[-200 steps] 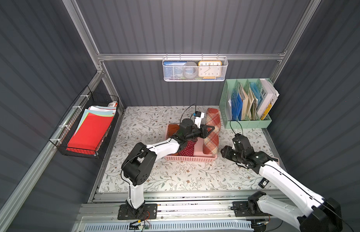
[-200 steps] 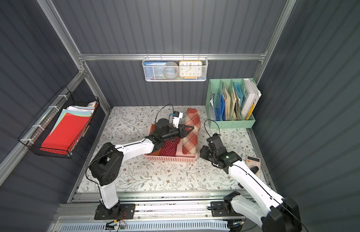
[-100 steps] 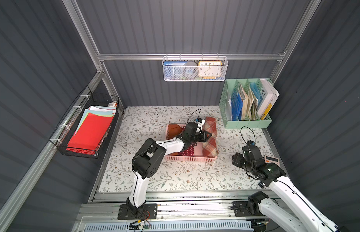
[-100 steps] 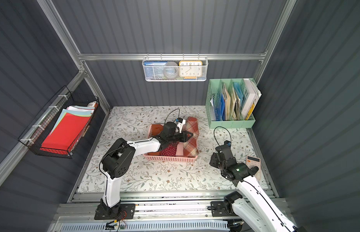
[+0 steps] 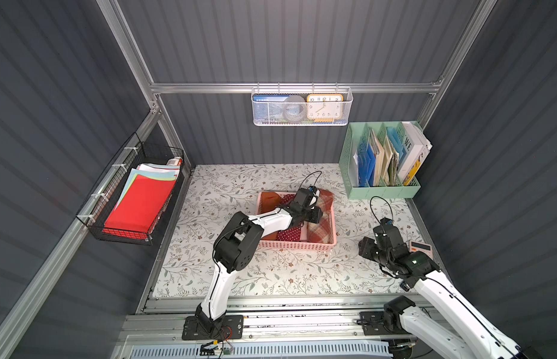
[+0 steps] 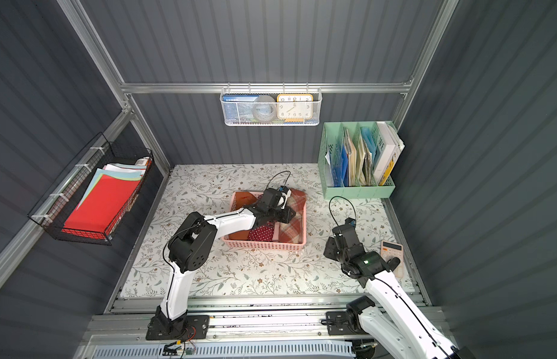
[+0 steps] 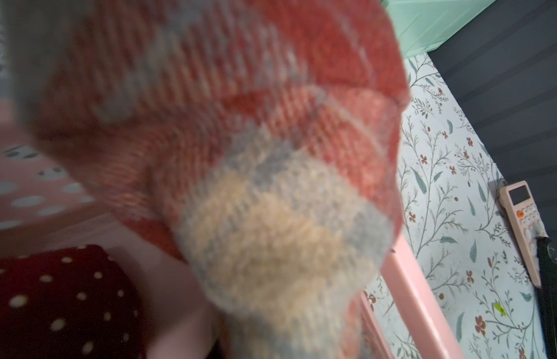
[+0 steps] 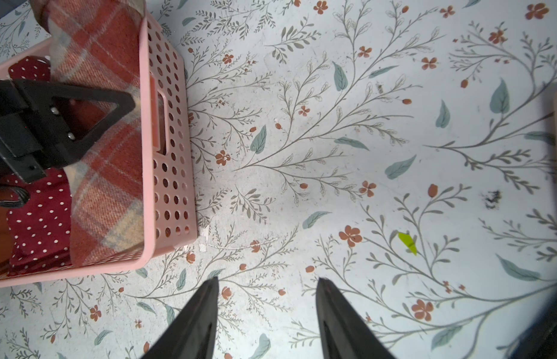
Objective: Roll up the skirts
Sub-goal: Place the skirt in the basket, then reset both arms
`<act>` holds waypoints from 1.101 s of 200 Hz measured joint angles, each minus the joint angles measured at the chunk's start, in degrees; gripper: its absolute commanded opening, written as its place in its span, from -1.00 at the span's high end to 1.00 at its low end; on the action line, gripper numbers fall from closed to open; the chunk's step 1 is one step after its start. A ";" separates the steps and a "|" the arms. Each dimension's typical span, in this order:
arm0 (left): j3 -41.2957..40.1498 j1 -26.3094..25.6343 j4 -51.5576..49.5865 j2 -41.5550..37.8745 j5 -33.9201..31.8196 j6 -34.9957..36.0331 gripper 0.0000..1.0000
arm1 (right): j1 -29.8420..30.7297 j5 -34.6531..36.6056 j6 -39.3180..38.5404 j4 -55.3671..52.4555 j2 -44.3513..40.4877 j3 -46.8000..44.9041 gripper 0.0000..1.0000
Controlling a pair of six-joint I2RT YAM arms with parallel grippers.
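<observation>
Three skirts sit side by side in the pink basket (image 5: pixel 297 247) at mid-desk (image 5: pixel 224 192). The orange skirt (image 5: pixel 268 199) is on the left, the dotted skirt (image 5: pixel 289 233) is in the middle, and the plaid skirt (image 5: pixel 320 230) lies along the right wall. All three look rolled or bundled. The far end of the plaid roll laps over the basket's back rim. My left arm reaches into the basket from the front left, and the left claw (image 5: pixel 314 215) is down on the plaid roll about halfway along it. The right wrist view shows one black triangular finger (image 8: pixel 84 108) lying over the plaid cloth, with the other finger hidden behind it. The left wrist view is filled with blurred plaid weave at close range. I cannot tell whether this claw is clamped on the cloth or only resting against it. The right claw (image 8: pixel 268 279) is released, with its two fingers well apart and nothing between them. It hangs over bare desk to the right of the basket and touches neither basket nor skirts. A calculator (image 5: pixel 420 247) lies near the desk's right edge, beside the right arm.
</observation>
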 measured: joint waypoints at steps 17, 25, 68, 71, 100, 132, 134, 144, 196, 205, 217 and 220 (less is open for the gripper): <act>-0.02 -0.33 -0.98 -0.09 -2.08 0.50 0.02 | 0.00 0.00 -0.11 0.00 -0.09 0.00 -0.17; -0.02 -0.50 -1.86 -0.15 -3.21 0.66 -0.12 | 0.00 0.00 -0.15 0.00 -0.22 0.00 -0.17; -0.09 -1.25 -7.26 -3.06 -9.01 1.25 -0.98 | -0.02 -0.39 -0.17 -0.07 -1.70 0.00 -0.18; -0.09 -1.40 -7.69 -3.43 -9.49 1.86 -0.99 | -0.04 -0.44 -0.17 -0.07 -1.90 0.00 -0.18; -0.09 -2.86 -10.67 -7.28 -11.78 2.54 -0.99 | -0.04 -0.66 -0.17 -0.09 -3.23 0.00 -0.19; 1.11 -3.78 -12.04 -9.09 -14.34 2.95 -0.99 | -0.04 -0.74 -0.17 -0.50 -3.74 0.00 -0.19; 1.11 -3.78 -12.17 -9.16 -14.58 2.93 -0.99 | -0.04 -0.79 -0.17 -0.50 -3.74 0.00 -0.19; 0.63 -3.87 -12.55 -10.10 -16.06 2.80 -0.99 | -0.04 -1.01 -0.24 -0.59 -3.98 0.00 -0.21; -9.97 -3.98 -11.82 -31.43 -32.37 2.69 -1.00 | -0.02 -3.56 -3.43 2.36 -6.34 1.49 -0.98; -12.35 -3.98 -10.29 -36.46 -36.76 2.93 -0.99 | -0.04 -2.75 -4.00 4.46 -6.84 1.90 -0.98; -16.00 -3.96 -8.11 -42.99 -41.64 3.43 -0.99 | -0.02 -0.13 -4.07 7.65 -7.06 2.38 -0.98; -16.92 -3.93 -7.63 -44.39 -42.66 3.56 -0.99 | -0.02 0.74 -4.09 8.57 -7.06 2.45 -0.98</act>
